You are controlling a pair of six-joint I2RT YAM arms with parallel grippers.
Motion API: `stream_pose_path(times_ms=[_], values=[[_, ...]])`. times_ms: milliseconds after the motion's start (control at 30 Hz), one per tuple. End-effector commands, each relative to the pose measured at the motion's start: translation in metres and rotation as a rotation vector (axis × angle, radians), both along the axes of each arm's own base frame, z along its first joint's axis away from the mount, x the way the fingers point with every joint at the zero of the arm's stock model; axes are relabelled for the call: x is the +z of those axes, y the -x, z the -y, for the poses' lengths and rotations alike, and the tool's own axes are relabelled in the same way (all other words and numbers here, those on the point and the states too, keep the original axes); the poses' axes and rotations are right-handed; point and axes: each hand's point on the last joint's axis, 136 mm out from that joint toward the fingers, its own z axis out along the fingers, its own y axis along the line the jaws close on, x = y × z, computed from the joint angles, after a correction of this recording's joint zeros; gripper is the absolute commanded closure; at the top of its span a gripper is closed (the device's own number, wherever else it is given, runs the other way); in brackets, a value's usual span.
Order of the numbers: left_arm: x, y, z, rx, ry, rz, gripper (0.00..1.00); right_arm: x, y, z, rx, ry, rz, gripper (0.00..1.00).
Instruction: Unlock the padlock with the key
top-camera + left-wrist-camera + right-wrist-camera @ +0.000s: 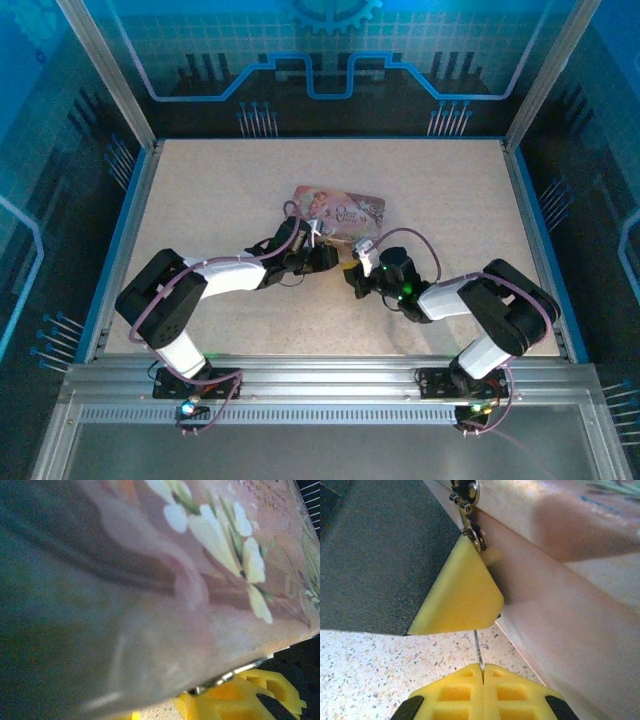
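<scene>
My right gripper [483, 667] is shut on the key [477, 647], a thin silvery blade that runs up from its yellow pads and disappears under the left gripper's yellow finger [460, 595]. A metal ring and clasp of the padlock [471, 527] show at that finger's upper tip, against the pink box [560, 620]. The padlock's dark body is hidden in the left grip. From above, the left gripper [322, 256] and right gripper [352, 270] meet tip to tip just in front of the box [340, 205].
The box's flowered lid [210, 555] sits very close to the left wrist camera, with a yellow finger [240, 697] and a metal bit [225, 677] below its edge. Speckled table [370, 670] lies under the key. Blue-lit walls [330, 70] ring the table.
</scene>
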Motion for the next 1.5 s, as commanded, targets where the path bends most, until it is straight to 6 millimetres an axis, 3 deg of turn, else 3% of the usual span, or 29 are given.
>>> stream_pose_path(times_ms=[0,733,1467], values=[[0.038,-0.006,0.016,-0.032,0.084,0.067,0.78,0.01,0.0,-0.001,0.012,-0.032,0.03,1.0],[0.041,-0.005,0.016,-0.023,0.101,0.06,0.77,-0.007,0.0,0.011,-0.032,0.03,0.005,1.0],[0.042,-0.002,0.02,-0.037,0.102,0.056,0.77,0.015,-0.006,-0.005,0.014,-0.056,0.057,1.0]])
